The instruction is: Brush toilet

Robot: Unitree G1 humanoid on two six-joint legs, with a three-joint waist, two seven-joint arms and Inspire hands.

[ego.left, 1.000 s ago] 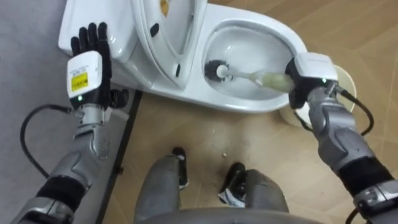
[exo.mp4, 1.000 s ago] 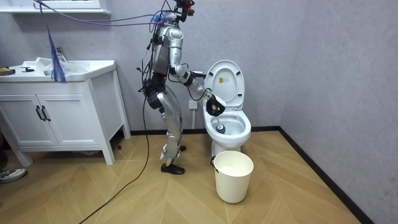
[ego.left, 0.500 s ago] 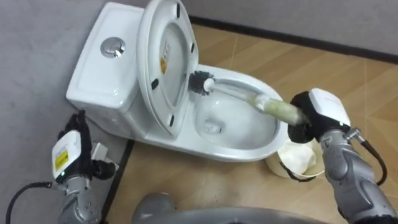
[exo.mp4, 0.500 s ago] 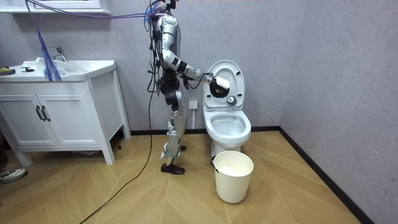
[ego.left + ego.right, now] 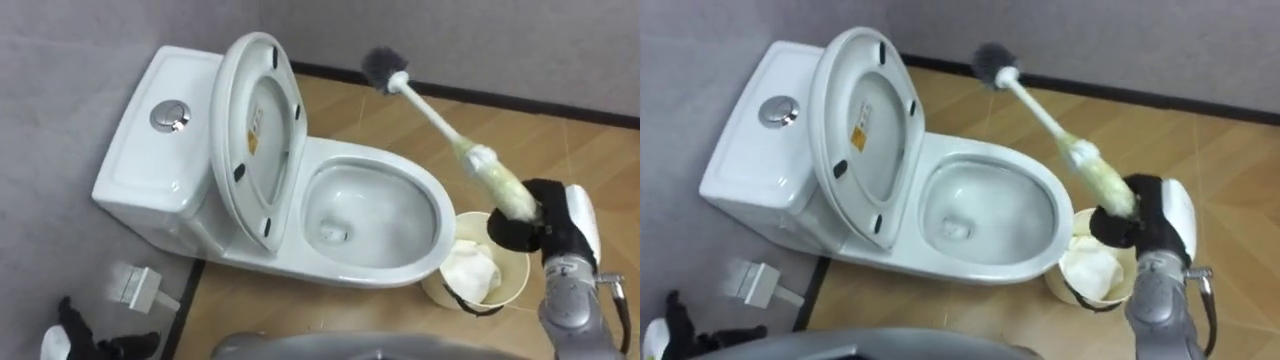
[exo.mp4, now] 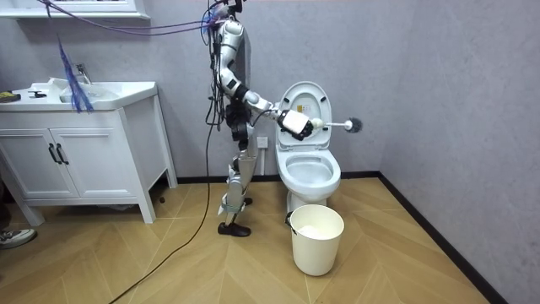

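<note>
The big white toilet (image 5: 385,272) sits in the middle of the frame. Its lid (image 5: 255,140) stands up against the tank (image 5: 150,165), so the bowl is open. In the room view the robot stands just beside the toilet, and a white cabinet (image 6: 84,160) is well apart at the room view's left.

A pale bucket (image 5: 512,285) stands on the floor at the lower right, just beside the bowl. It could get bumped when the arm swings down.

The brush (image 5: 440,121) is up in the air, above the far right side of the bowl and touching nothing. Its dark bristle head (image 5: 383,68) points to the top middle. It looks light and stiff, with springy bristles that may drip. The thick yellow grip (image 5: 500,185) is the best place to hold.

The right hand (image 5: 560,225) has its fingers wrapped tight round that grip.

The left hand (image 5: 80,325) shows at the bottom left, near a small white box (image 5: 140,285). I cannot tell how it is held.
</note>
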